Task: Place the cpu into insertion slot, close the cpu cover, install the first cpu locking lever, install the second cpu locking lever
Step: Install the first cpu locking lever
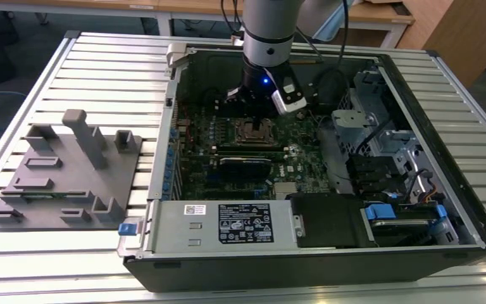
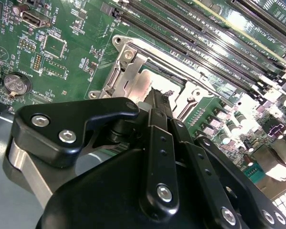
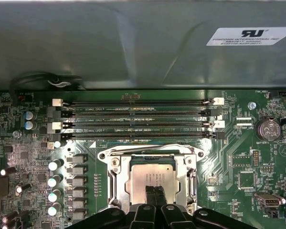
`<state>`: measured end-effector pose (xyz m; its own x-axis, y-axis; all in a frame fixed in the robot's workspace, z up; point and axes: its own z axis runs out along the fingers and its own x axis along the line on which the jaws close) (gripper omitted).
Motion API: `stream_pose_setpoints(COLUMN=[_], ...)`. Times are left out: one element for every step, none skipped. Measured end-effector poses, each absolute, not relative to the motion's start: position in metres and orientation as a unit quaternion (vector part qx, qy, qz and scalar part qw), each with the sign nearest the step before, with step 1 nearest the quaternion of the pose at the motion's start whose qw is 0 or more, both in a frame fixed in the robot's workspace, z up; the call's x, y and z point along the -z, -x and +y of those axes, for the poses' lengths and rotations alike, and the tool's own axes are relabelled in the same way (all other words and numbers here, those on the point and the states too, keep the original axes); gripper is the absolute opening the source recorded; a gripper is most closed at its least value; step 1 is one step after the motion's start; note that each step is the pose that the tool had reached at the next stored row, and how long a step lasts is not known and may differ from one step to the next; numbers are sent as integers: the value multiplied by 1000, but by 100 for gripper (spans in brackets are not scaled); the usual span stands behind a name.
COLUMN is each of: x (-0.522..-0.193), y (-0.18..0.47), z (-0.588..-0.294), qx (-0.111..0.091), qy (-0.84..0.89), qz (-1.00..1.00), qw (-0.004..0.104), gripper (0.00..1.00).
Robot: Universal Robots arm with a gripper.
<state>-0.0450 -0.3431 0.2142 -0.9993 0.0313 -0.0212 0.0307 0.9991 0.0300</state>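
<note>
The cpu, a pale square chip, lies in the insertion slot on the green motherboard. The silvery cpu cover lies flat around it, so the chip shows through the cover's window. My gripper hangs just over the chip's near edge, its two black fingers pressed together with nothing between them. In the second wrist view the gripper points down at the shiny cover. In the exterior view the gripper stands over the slot inside the open computer case.
Long black memory slots run just beyond the socket, with capacitors beside it. A grey power supply box sits at the case's front and a drive cage at the exterior view's right. A grey fixture lies outside the case.
</note>
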Motion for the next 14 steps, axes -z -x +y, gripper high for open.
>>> stream_pose_setpoints(x=[-214, -214, -214, -214, -214, -214, -214, -214, -214, -214, -214, -214, -214, -214], y=[45, 45, 45, 45, 45, 45, 45, 45, 45, 45, 45, 45, 45, 45], z=[-343, -343, -343, -343, -343, -343, -343, -343, -343, -343, -343, -343, -343, -343], qx=[-15, -15, -15, -15, -15, -15, -15, -15, -15, -15, -15, -15, -15, -15], qy=[-15, -15, -14, -14, -14, -13, -13, -13, -12, -12, -12, -11, -11, -11], qz=[1000, 1000, 1000, 1000, 1000, 1000, 1000, 1000, 1000, 1000, 1000, 1000, 1000, 1000], qw=[11, 11, 11, 11, 11, 11, 11, 11, 11, 11, 11, 11, 11, 11], gripper=[10, 10, 10, 10, 10, 10, 10, 10, 10, 10, 10, 10, 10, 10])
